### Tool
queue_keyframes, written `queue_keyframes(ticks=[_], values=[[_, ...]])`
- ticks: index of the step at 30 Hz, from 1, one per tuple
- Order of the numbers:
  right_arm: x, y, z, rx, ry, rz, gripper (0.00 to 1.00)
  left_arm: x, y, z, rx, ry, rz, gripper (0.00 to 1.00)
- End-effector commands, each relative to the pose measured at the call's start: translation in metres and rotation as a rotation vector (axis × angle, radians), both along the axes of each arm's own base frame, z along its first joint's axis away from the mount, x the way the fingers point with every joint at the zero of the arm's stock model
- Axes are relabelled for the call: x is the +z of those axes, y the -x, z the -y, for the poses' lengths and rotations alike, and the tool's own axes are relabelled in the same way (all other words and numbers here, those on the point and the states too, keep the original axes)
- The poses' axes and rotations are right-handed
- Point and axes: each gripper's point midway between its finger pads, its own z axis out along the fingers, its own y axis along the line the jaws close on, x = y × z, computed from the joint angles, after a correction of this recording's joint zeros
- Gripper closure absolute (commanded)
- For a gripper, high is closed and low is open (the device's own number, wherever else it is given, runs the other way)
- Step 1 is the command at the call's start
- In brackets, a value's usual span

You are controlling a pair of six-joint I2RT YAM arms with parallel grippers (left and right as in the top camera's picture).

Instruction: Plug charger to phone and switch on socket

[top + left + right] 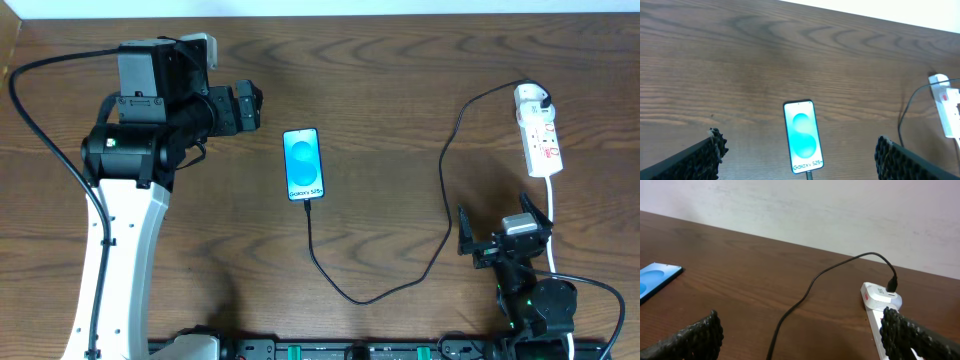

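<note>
Phone [303,165] flat at centre of table [380,60], screen lit and facing up. Charger [444,170] meets its near edge, loops toward table's near edge, then climbs right to white plug [530,97] seated in far end of socket [540,140], by right edge near far corner. Cable loop lies between phone and your right gripper [505,235], at near-right corner, jaws spread, empty; white cord [553,220] runs just beside it. Your left gripper [250,105] hovers left of phone, jaws wide, empty.

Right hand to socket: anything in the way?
Nothing visible. Only bare table between the right hand and the socket; the white cord runs just beside that line, the charger curves off on the other side.
</note>
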Motion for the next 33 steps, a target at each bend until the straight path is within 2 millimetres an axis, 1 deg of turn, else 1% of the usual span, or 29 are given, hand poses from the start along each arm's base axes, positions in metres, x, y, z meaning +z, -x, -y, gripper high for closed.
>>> queue_keyframes(ticks=[1,3,9,14,17,22,30,33], values=[[0.0,0.001,-0.002,0.008,-0.012,0.001,0.01,0.004,0.006,-0.011,0.043,-0.038,0.017,0.03],[0.0,0.001,-0.002,0.008,-0.012,0.001,0.01,0.006,0.009,-0.016,0.059,-0.058,0.041,0.03],[0.0,0.001,-0.002,0.008,-0.012,0.001,0.01,0.006,0.017,-0.016,0.017,-0.102,0.194,0.03],[0.0,0.001,-0.002,0.008,-0.012,0.001,0.01,-0.005,0.027,-0.017,0.013,-0.109,0.34,0.03],[0.0,0.001,-0.002,0.008,-0.012,0.001,0.01,-0.018,0.036,-0.017,0.015,-0.108,0.411,0.03],[0.0,0.001,-0.002,0.008,-0.012,0.001,0.01,-0.046,0.058,-0.019,0.015,-0.116,0.5,0.03],[0.0,0.001,-0.002,0.008,-0.012,0.001,0.01,-0.086,0.087,-0.028,0.049,-0.119,0.585,0.03],[0.0,0.001,-0.002,0.008,-0.012,0.001,0.01,-0.097,0.095,-0.03,0.057,-0.121,0.613,0.03]])
